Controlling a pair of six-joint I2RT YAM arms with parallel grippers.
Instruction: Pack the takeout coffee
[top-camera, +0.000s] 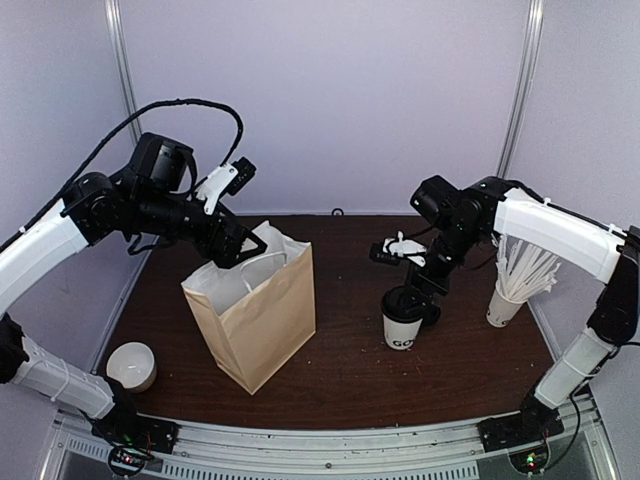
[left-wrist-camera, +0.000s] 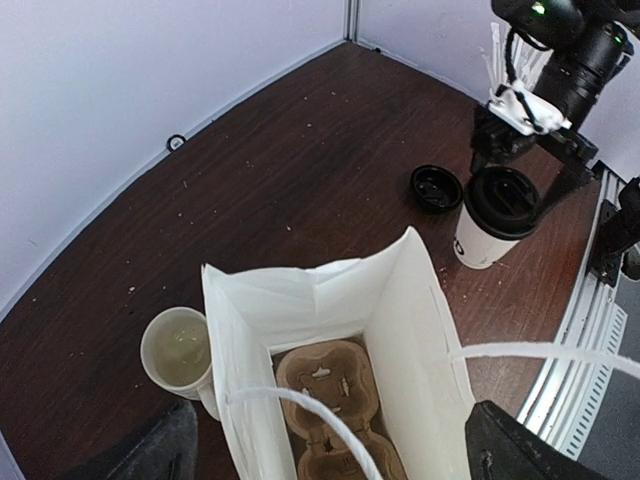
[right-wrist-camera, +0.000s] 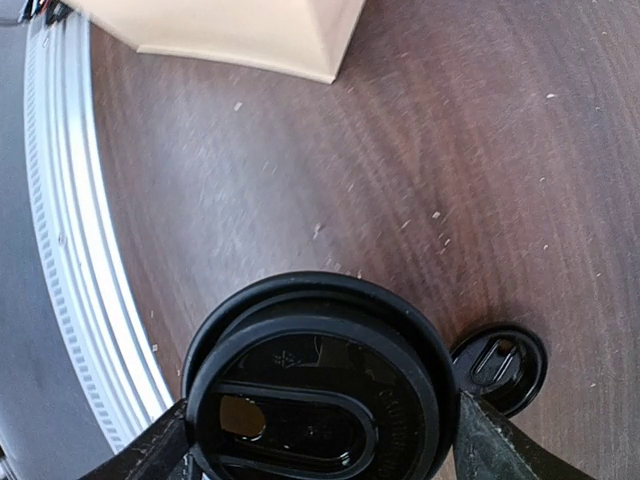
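An open paper bag (top-camera: 255, 320) stands on the brown bench (top-camera: 400, 390), with a pulp cup carrier (left-wrist-camera: 330, 395) at its bottom. The left fingers (left-wrist-camera: 520, 450) spread wide over its mouth. To the bag's right the takeout coffee (top-camera: 401, 330) is held up off the bench, and the right fingers (right-wrist-camera: 490, 450) clasp its lid on both sides. A loose black lid (left-wrist-camera: 436, 188) lies just beside it.

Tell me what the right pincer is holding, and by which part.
The right pincer grips the takeout coffee at its top, fingers against opposite sides of the black lid.
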